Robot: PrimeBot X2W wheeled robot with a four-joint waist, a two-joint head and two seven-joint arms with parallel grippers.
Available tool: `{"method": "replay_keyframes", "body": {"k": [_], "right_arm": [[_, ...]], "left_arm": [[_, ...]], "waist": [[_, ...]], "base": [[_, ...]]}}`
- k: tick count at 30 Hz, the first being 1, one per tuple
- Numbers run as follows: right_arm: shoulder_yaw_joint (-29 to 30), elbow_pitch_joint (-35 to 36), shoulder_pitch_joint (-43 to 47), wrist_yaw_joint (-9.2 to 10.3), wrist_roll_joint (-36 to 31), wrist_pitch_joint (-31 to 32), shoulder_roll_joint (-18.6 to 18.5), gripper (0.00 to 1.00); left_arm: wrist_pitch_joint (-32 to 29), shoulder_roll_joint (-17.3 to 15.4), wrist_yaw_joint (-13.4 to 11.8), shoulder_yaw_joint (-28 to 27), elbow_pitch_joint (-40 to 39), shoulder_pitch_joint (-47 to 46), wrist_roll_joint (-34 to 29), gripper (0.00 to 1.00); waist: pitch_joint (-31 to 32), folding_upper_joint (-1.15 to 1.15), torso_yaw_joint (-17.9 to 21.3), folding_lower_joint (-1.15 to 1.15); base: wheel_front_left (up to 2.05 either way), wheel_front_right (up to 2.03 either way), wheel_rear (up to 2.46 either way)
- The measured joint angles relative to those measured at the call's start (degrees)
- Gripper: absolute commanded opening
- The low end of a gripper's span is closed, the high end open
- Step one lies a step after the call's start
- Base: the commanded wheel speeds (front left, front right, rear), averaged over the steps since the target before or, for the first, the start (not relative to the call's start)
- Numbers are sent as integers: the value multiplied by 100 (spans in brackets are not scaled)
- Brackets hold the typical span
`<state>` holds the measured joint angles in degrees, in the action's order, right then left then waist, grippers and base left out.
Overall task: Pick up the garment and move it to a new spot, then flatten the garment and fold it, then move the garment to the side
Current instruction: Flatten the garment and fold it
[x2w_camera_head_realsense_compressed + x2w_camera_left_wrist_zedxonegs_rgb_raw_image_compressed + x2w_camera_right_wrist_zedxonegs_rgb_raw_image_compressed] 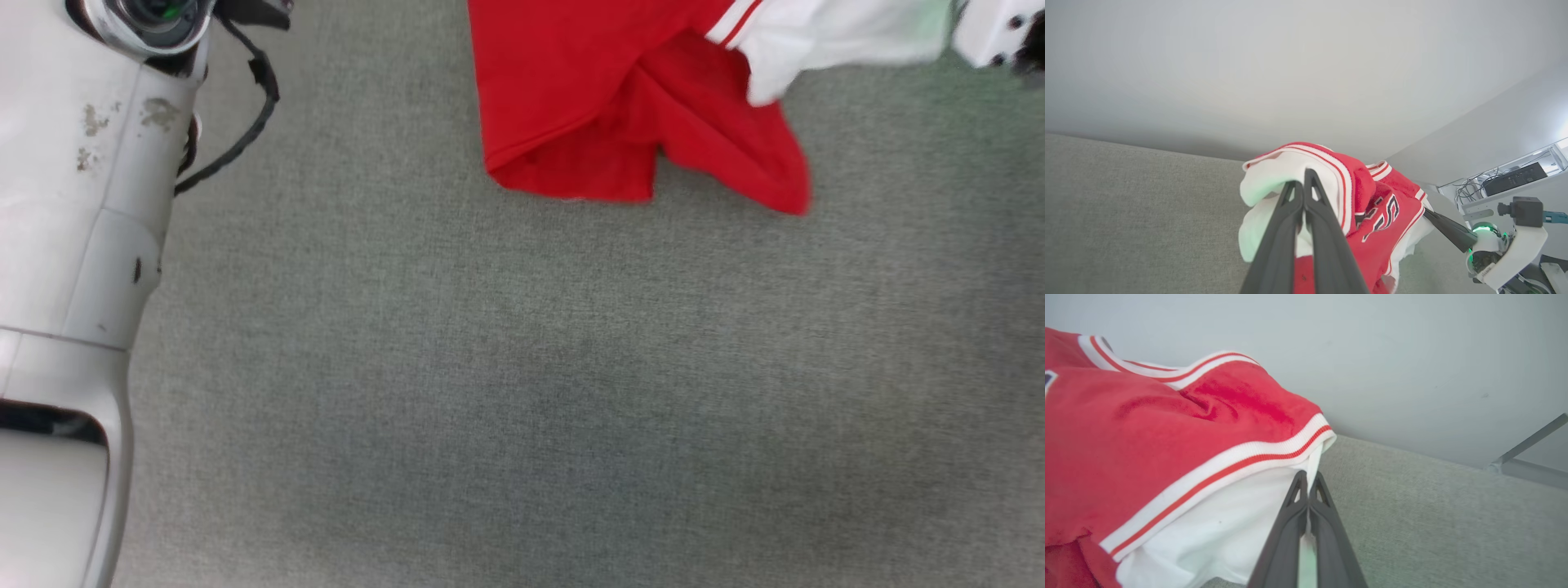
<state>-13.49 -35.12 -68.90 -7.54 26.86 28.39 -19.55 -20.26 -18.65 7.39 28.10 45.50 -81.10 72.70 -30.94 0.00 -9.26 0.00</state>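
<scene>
The garment (571, 98), red with white sleeves and striped trim, hangs bunched between my grippers, its chest lettering too creased to read. My left gripper (1303, 181) is clamped tight on one white sleeve and my right gripper (1308, 477) pinches the other. The red hem seems to brush the grey cloth surface (522, 392).

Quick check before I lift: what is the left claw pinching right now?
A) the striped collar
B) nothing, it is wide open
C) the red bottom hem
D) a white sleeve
D: in the left wrist view the left claw has its two fingers pressed together on the white sleeve of the shirt, with the red body and striped trim lying beside it.
</scene>
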Motion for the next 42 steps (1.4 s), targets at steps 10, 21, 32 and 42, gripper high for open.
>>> {"method": "replay_keyframes", "body": {"k": [10, 21, 32, 42], "right_arm": [[433, -252, -946, 0, -481, -779, -252, 0], [754, -1347, -2718, 0, -1506, -1902, 48, 0], [330, -2248, -3304, 0, -1588, -2715, 129, 0], [-1594, -806, -1311, 0, 166, -2357, -682, 0]], "left_arm": [[1491, -48, 0, 227, -209, -495, -144, 0], [2871, 197, 1, 322, 923, -1881, -468, 0], [2986, 191, 1, 371, 864, -1941, 116, 0], [2572, -590, 0, 747, -1005, 205, 1046, 0]], "waist": [[508, 0, 203, 0], [396, 0, 524, 0], [305, 0, 609, 0], [636, 0, 571, 0]], "base": [[0, 0, 0], [0, 0, 0], [0, 0, 0], [0, 0, 0]]}}
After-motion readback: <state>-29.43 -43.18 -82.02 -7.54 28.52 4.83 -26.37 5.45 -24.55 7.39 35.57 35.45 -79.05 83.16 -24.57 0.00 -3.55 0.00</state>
